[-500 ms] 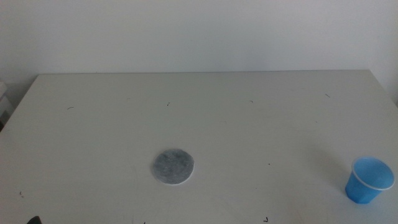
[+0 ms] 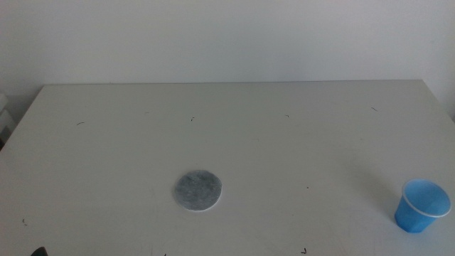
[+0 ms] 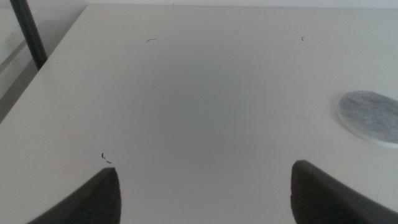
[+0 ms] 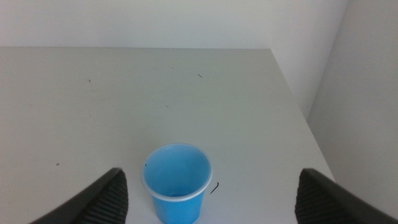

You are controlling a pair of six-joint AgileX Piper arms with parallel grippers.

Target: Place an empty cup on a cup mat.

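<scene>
Blue plastic cup [image 4: 176, 181] upright, mouth up, ahead of right gripper [image 4: 208, 208], left of centre between wide-spread jaws, untouched | grey cup mat [image 2: 198, 190] well apart, mid-table | left gripper [image 3: 205, 202] gaping, holding nothing, mat off to its side | right arm nearer cup.

Bright blue cup [image 2: 422, 206] with pale rim, mottled grey cup mat [image 2: 197, 190] edged white
</scene>
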